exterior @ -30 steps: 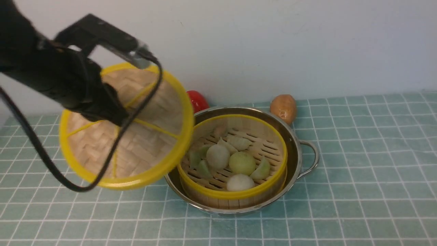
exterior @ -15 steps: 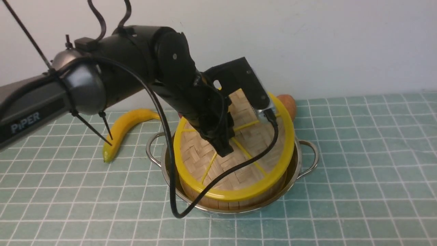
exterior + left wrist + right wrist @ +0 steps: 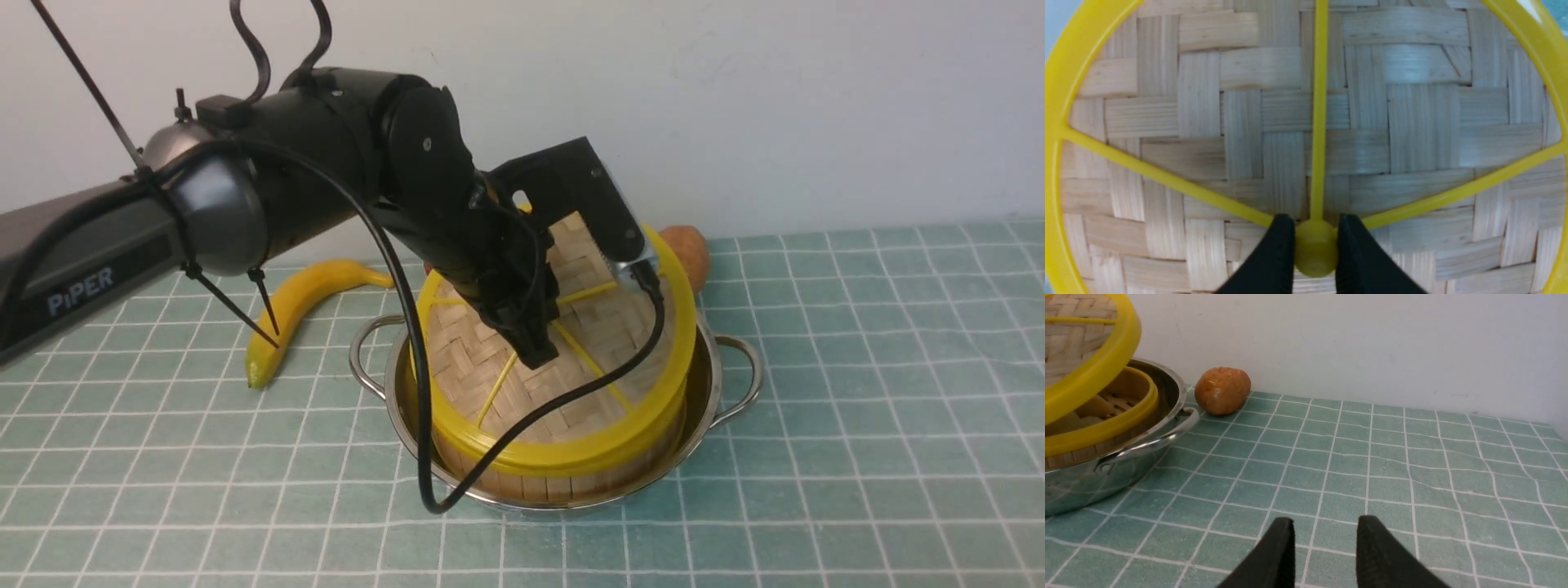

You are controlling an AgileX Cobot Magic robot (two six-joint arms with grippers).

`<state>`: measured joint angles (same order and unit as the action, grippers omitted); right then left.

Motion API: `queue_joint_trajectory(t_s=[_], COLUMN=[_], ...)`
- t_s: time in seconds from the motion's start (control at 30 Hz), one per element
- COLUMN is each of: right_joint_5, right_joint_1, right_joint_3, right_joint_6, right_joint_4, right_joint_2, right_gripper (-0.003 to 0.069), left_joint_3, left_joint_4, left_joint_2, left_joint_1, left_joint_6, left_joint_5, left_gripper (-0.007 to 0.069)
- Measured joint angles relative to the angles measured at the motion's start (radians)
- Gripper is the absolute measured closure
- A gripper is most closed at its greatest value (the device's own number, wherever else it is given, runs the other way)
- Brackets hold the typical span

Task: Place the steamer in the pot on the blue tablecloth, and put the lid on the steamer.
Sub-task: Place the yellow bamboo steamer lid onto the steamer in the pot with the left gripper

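The steel pot (image 3: 704, 384) stands on the blue tablecloth (image 3: 857, 408) with the steamer (image 3: 555, 486) inside it. My left gripper (image 3: 535, 355) is shut on the centre knob (image 3: 1315, 249) of the lid (image 3: 490, 376) and holds it tilted over the steamer. The lid's near edge is down at the steamer's rim. In the right wrist view the lid (image 3: 1094, 371) stands raised above the steamer's rim (image 3: 1106, 428) on that side. The lid hides most of the steamer's inside. My right gripper (image 3: 1325, 526) is open and empty over the cloth, right of the pot (image 3: 1167, 388).
A banana (image 3: 298, 298) lies left of the pot. A brown potato (image 3: 684, 249) sits behind it by the wall. The left arm's cable (image 3: 424, 490) loops down in front of the pot's near rim.
The left arm has carried the lid from left of the pot to over the steamer, covering the food inside. In the last half second the lid sank a little lower.
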<state>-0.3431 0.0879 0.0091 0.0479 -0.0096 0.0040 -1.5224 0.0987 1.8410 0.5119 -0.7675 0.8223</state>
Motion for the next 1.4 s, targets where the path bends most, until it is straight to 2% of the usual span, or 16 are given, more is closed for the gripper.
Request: queue_joint_trajectory(t_s=[0.73,1.4], right_joint_5=[0.0,0.0], right_joint_1=[0.0,0.0], right_joint_3=[0.0,0.0], right_joint_6=[0.0,0.0], right_joint_4=[0.001,0.001], right_joint_2=[0.0,0.0], right_gripper=[0.0419,0.0419], left_joint_3=[-0.006,-0.035], left_joint_4=[-0.024,-0.033], left_joint_2=[0.068,0.034], left_joint_1=[0.0,0.0], left_joint_6=[0.051,0.068], left_joint_5=[-0.04,-0.008], left_gripper=[0.0508,0.0508])
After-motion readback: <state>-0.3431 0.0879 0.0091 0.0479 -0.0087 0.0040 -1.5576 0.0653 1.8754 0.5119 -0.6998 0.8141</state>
